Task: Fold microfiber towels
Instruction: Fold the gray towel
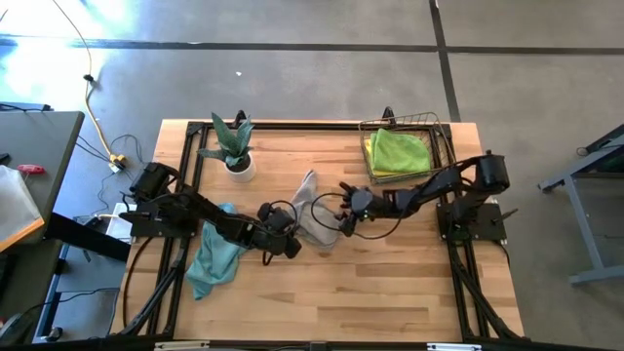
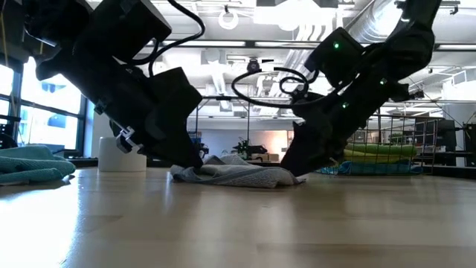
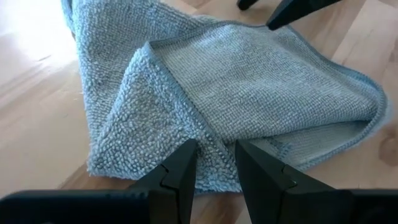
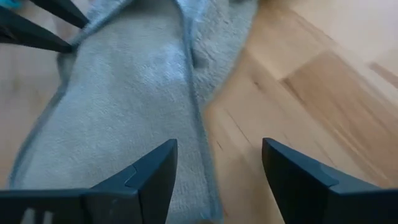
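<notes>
A grey microfiber towel [image 1: 314, 207] lies crumpled and partly folded on the wooden table's middle. My left gripper [image 3: 216, 149] reaches it from the table's left and is part open at its near part. My right gripper [image 4: 219, 146] comes from the table's right and stands open low over the towel's right edge [image 4: 199, 118], one finger over cloth and one over bare wood; I cannot tell whether it touches. A teal towel [image 1: 214, 255] lies bunched on the table under my left arm. Lime green and yellow towels [image 1: 400, 151] rest in the wire basket. My left gripper holds its two fingers part open at a raised fold of the grey towel [image 3: 214, 134], near the towel's near-left end. The fingers slant down from the table's left. No layer seems caught yet. The towel stays slack, resting on the table.
A copper wire basket [image 1: 441, 146] stands at the far right. A potted plant [image 1: 234, 146] in a white pot stands at the far left. Bare wood [image 1: 390, 283] stretches toward the table's near edge.
</notes>
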`<state>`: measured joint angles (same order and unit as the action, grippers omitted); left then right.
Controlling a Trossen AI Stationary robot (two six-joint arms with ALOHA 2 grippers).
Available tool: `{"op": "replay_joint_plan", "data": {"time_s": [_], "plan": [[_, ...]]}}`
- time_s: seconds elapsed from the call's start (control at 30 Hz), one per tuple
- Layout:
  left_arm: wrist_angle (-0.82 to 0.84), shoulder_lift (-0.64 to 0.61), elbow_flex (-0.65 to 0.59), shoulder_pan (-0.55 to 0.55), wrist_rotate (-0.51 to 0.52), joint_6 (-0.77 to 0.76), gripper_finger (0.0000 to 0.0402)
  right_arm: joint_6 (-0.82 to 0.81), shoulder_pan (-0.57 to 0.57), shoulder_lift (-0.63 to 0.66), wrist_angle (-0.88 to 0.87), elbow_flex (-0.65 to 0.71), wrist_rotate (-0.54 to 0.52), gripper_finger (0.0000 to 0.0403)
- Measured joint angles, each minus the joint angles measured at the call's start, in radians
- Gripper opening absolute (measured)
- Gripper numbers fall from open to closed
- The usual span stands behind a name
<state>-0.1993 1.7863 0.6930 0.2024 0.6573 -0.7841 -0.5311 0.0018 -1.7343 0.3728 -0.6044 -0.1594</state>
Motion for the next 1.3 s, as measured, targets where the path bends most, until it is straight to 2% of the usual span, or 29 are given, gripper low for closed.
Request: {"op": "replay_joint_plan", "data": {"time_s": [0.27,0.57,0.73,0.97,1.3], "plan": [[0.000,0.000,0.000,-0.013,0.004,0.002,0.0103,-0.003,-0.003,-0.052,0.118,-0.001,0.134,0.0210],[0.000,0.000,0.000,-0.039,-0.003,0.028,0.0103,-0.010,0.002,-0.053,0.126,-0.001,0.326,0.0190],[0.000,0.000,0.000,-0.053,-0.044,0.029,0.0103,-0.012,0.004,-0.055,0.125,-0.001,0.430,0.0175],[0.000,0.000,0.000,-0.053,-0.085,0.029,0.0103,-0.015,0.005,-0.055,0.121,0.000,0.441,0.0133],[-0.012,-0.006,0.001,-0.053,-0.131,0.046,0.0103,-0.037,-0.007,-0.055,0.123,0.000,0.414,0.0012]]}}
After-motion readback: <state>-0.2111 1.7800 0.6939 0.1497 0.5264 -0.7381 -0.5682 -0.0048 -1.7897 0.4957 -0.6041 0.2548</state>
